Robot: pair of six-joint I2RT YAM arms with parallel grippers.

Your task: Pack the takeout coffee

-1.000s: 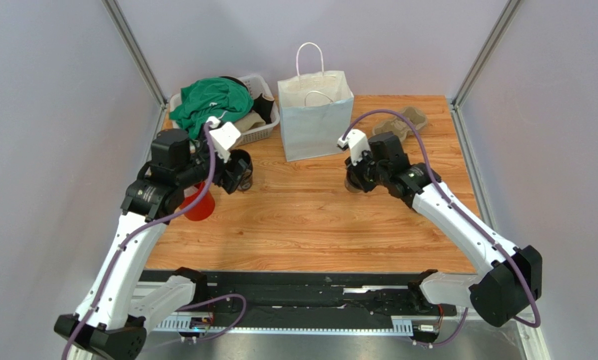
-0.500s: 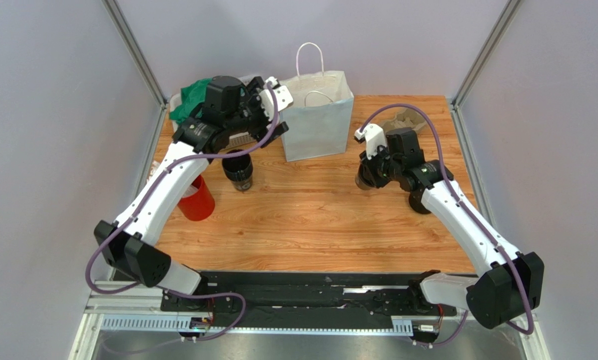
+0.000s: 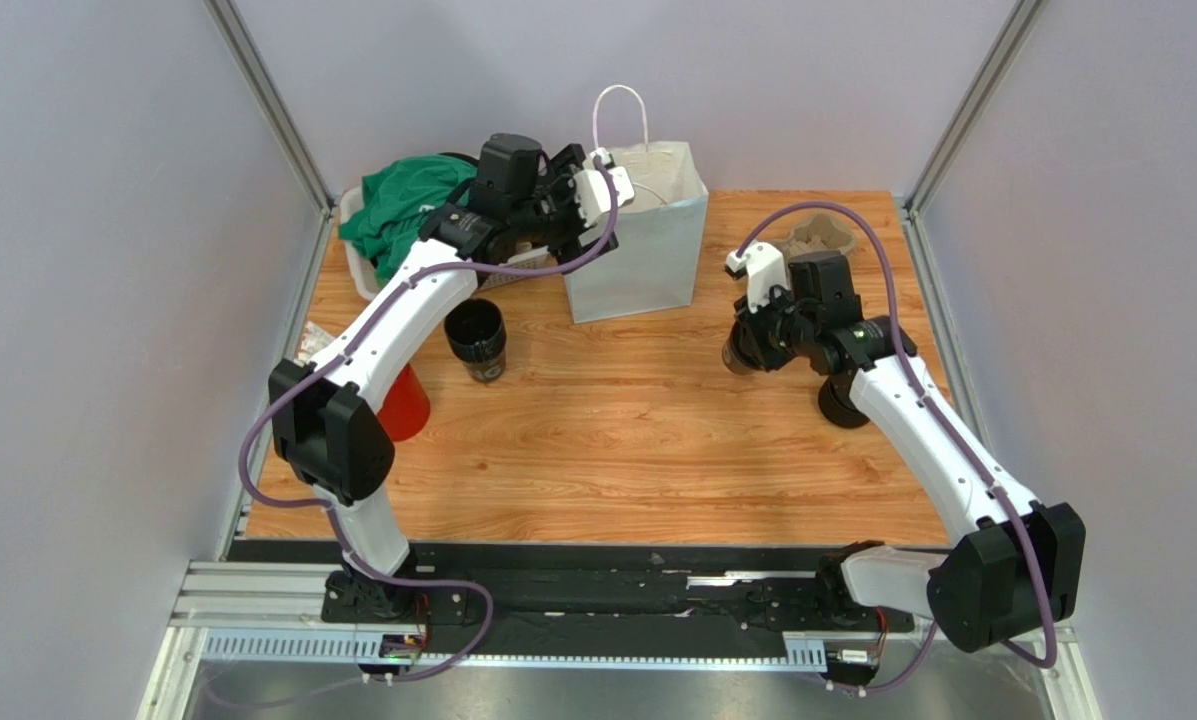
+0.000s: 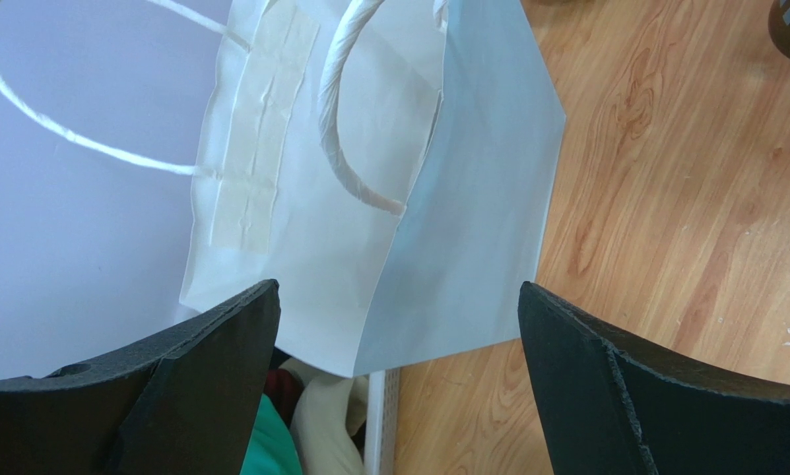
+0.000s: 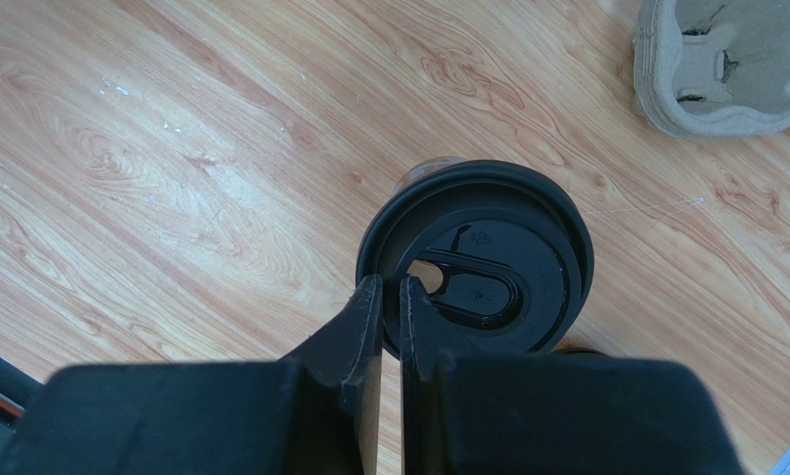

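Your left gripper [image 4: 397, 297] stands wide open with nothing between its fingers. It is up by the top left corner of the white paper bag [image 3: 637, 255], and its wrist view looks at the bag's mouth and twisted handles. You cannot tell from these views whether a finger touches the paper. Your right gripper [image 5: 389, 293] is pinched shut on the rim of a black lid [image 5: 508, 247] with a sip tab. The lid sits over the wooden table [image 3: 634, 435], right of the bag and near the pulp cup tray [image 5: 731, 64]. The cup's brownish side shows past the lid's far edge. The takeout coffee cup [image 3: 477, 336] hangs under the black lid, held by your right gripper. Another cup is just left of the bag's base, with the red cup [image 3: 404, 405] nearer you on its left. A squat black piece [image 3: 842, 402] sits close beside your right arm.
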